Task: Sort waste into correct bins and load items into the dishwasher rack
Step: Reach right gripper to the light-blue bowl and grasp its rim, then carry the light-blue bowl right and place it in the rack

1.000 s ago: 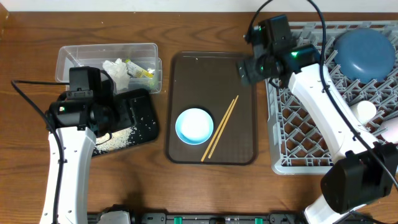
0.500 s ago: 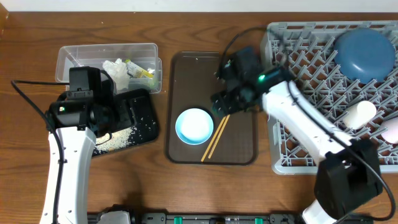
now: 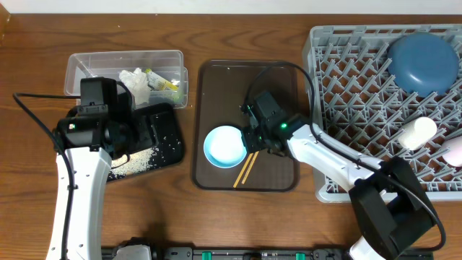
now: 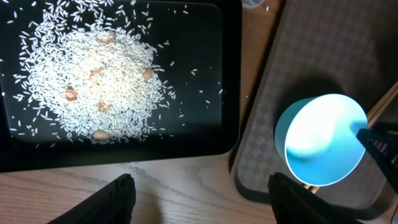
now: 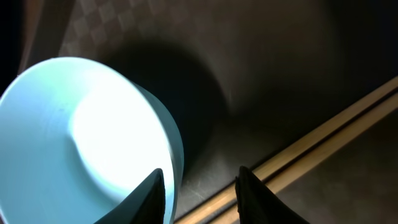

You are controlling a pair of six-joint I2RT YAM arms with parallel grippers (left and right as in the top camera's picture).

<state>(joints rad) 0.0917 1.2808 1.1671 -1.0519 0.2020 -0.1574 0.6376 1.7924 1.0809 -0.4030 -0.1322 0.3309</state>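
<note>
Located bowl (image 3: 226,146) upright on brown tray (image 3: 281,87), left of centre, toward near edge. Noted right gripper (image 5: 200,174) low at bowl's right rim: fingers partly spread, one over the bowl's inside, the other outside the wall, rim between them. Saw a gap between outer finger and wall, so not pinching. Recorded chopsticks (image 5: 323,138) lying side by side on same tray, diagonal, just beyond outer finger, with near ends poking out from under the arm in overhead view.

Found left gripper (image 4: 200,186) hanging over near edge of black tray (image 4: 230,74), fingers spread wide, gripping nothing. Logged rice (image 4: 93,81) heaped in black tray, a few brownish bits mixed in. Found tissue (image 3: 136,78) and wrapper (image 3: 162,81) together in clear tub (image 3: 94,61), just behind black tray.

Mapped rack (image 3: 346,94) just right of brown tray. Counted in rack: plate (image 3: 422,58) at far right corner, white cup (image 3: 417,131) and pink cup (image 3: 455,152) near right edge; cannot tell seating of cups.
</note>
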